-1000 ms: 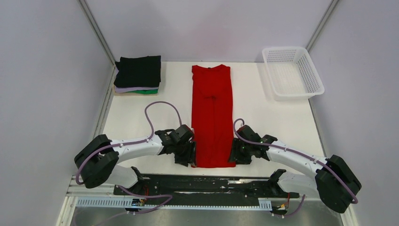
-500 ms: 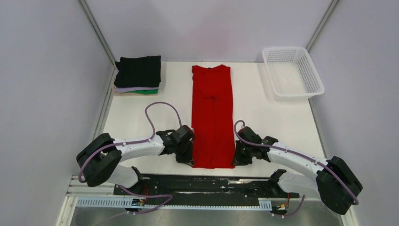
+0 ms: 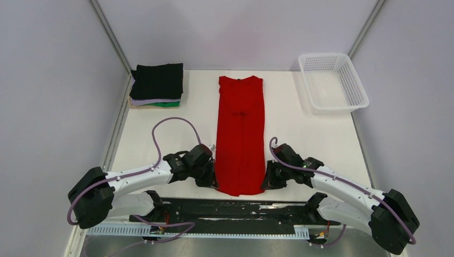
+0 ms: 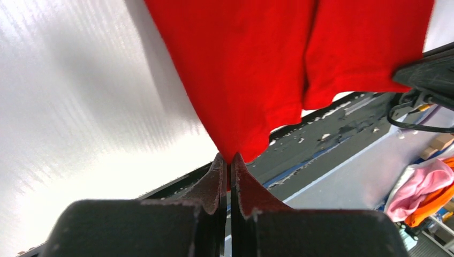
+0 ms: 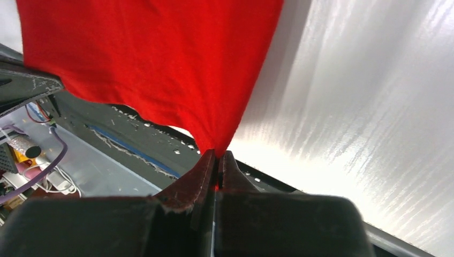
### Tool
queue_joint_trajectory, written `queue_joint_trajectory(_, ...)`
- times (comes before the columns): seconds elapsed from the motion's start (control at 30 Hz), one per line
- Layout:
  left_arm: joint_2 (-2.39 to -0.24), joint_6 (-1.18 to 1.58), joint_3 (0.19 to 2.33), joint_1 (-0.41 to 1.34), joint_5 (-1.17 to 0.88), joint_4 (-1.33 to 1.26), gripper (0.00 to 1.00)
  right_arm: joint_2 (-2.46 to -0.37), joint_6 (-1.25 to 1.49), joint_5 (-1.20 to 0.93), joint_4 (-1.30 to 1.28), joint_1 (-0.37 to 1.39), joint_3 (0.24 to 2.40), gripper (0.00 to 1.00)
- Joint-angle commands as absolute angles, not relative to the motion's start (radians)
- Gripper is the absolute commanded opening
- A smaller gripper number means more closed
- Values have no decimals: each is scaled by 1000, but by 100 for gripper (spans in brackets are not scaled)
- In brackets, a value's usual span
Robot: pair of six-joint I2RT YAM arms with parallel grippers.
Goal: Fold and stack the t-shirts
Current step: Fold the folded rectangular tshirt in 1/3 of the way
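Top view, shirt: the red shirt (image 3: 241, 128) lies as a long narrow strip down the middle of the table (image 3: 160, 134), collar at the far end, hem at the near edge.
Top view, claws: the left claw (image 3: 212, 180) sits at the near left corner of the hem and the right claw (image 3: 266, 180) at the near right corner. The hem looks slightly raised between them.
Top view, stack: a stack (image 3: 157, 85) of folded shirts, black on top of pale and green, sits at the far left corner, well apart from the red one.
Top view, basket: a white basket (image 3: 332, 56) stands at the far right.
Left wrist view, claw: the fingers are pressed together, pinching a corner of red cloth that hangs up off the white surface.
Right wrist view, claw: the fingers are likewise clamped on the other red corner, the cloth pulled into a taut point.
Done: several shirts are folded and piled; the red one seems narrowed lengthwise, with no sleeves sticking out.
Left: likely folding the hem up toward the collar, perhaps folding again, then carrying it onto the pile.
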State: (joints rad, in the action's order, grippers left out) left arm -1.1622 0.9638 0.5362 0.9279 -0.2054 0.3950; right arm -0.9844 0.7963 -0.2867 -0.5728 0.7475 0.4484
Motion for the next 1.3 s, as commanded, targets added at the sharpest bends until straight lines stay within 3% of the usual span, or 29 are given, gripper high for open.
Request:
queue_joint_trajectory(0.0,-1141,931,619,931,-194,383,0,-977,778,-302,-550,746,529,0)
queue_joint_trajectory(0.3,-1265,819,778,763,-198,355,0,-1100,717,-135,-521,678,703,0)
queue_joint_trajectory(0.63,-1551,684,1041,556,-247,321,0,-1312,637,-156,-375,473,855,0)
queue_joint_trajectory(1.27,-1900,574,1394,407,-295,355,4,-1677,525,-221,-310,306,1170,2)
